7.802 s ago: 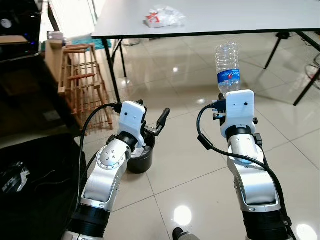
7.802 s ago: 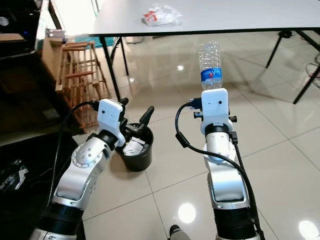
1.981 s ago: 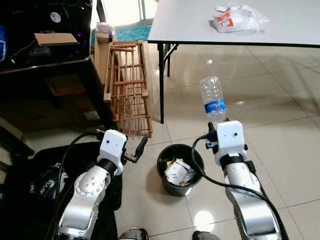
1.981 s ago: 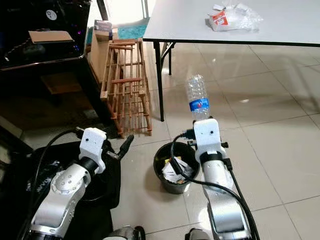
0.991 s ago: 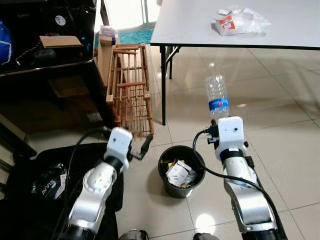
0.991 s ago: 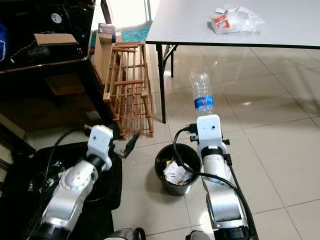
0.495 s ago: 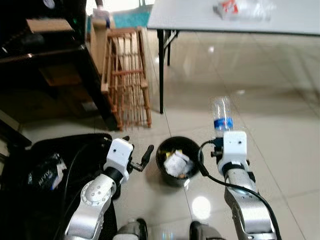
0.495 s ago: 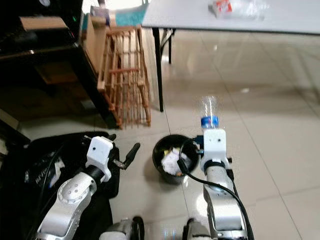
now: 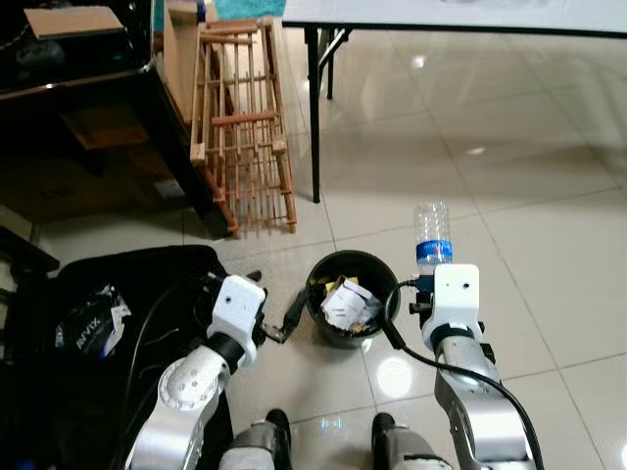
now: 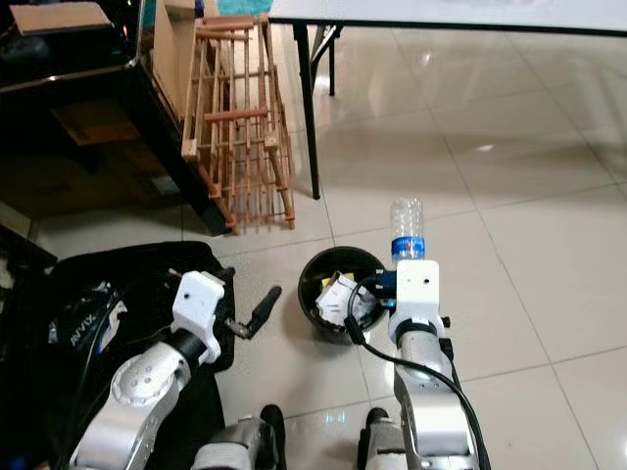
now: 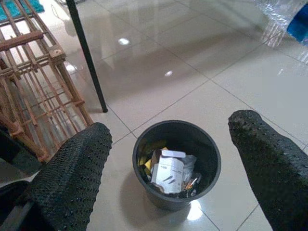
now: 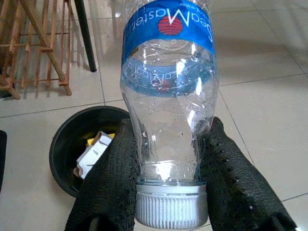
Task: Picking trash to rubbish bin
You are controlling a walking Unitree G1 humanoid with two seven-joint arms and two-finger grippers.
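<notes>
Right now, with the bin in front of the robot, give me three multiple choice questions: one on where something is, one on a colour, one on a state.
1. Where is the black bin?
A. On the table
B. On the tiled floor between the two arms
C. On the wooden rack

2. What colour is the label on the plastic bottle?
A. Blue
B. Green
C. Yellow

3. What is the state of the left pincer?
A. Shut on a paper scrap
B. Shut on the bottle
C. Open and holding nothing

Answers:
1 B, the bin stands on the tiles with the left arm on one side and the right pincer on the other.
2 A, the right wrist view shows a blue band with a red mark.
3 C, the left wrist view shows its fingers wide apart with the bin in the gap beyond them.
</notes>
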